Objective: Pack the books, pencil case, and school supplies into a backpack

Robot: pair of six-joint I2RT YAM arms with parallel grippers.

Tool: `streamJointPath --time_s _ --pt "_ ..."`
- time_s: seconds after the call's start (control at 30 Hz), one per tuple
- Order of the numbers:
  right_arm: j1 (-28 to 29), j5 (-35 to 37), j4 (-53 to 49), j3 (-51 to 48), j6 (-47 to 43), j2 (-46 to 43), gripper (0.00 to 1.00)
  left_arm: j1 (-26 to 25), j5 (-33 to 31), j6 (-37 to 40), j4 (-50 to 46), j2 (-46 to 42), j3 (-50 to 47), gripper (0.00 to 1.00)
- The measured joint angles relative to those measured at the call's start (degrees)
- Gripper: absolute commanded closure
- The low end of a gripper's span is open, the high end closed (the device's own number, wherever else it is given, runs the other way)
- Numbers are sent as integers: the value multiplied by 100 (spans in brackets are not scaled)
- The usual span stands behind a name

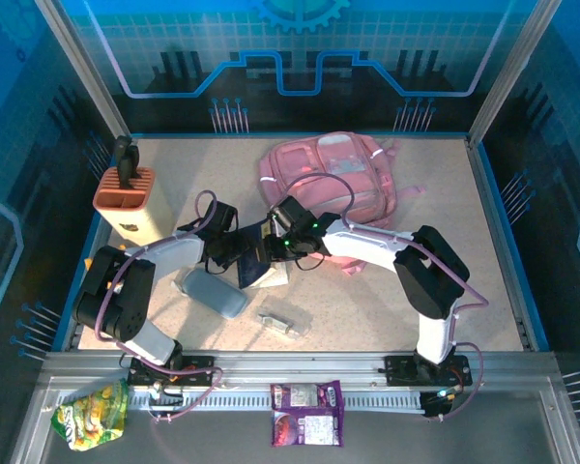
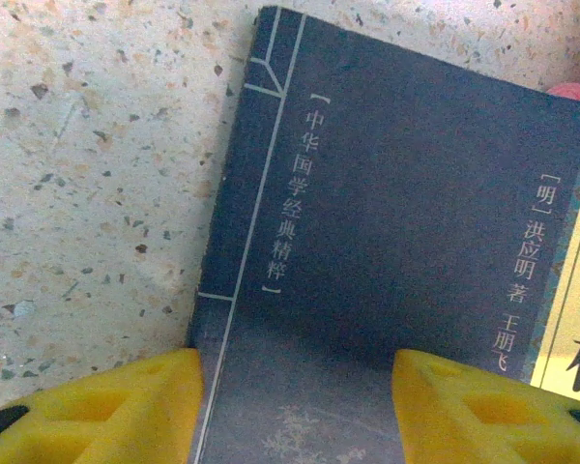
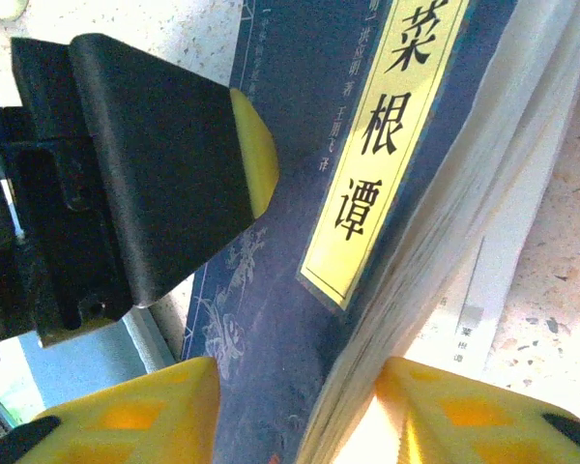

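The dark navy book (image 1: 256,269) lies partly open on the table in front of the pink backpack (image 1: 333,174). My left gripper (image 1: 234,253) is open over the book's cover (image 2: 387,242), its yellow fingertips (image 2: 106,411) set wide apart near the spine corner. My right gripper (image 3: 298,416) is open astride the raised cover and pages (image 3: 271,319), one finger over a white page. The grey-blue pencil case (image 1: 213,293) lies just left of the book. The small clear, silvery item (image 1: 283,321) sits nearer the front. The two yellow books are out of view.
A beige, orange-topped block (image 1: 126,198) stands at the left rear. On the front rail lie a yellow-green snack bag (image 1: 92,414) and a purple snack packet (image 1: 307,411). The left gripper's black finger (image 3: 164,155) rests close beside my right fingers. Open table lies right of the backpack.
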Motion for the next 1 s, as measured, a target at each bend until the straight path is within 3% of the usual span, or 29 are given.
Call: streamJointPath --time_s 0.37,0.67,1.0 --pt "-111 -275 155 -107 190 -52 76 0 -2 0 -2 -17 0 44" --pt "-114 -428 306 -173 284 -170 90 66 -114 57 -350 -236 63 37" --pt "-299 -769 649 -538 363 -1316 95 688 -90 310 -903 -1862 439 21"
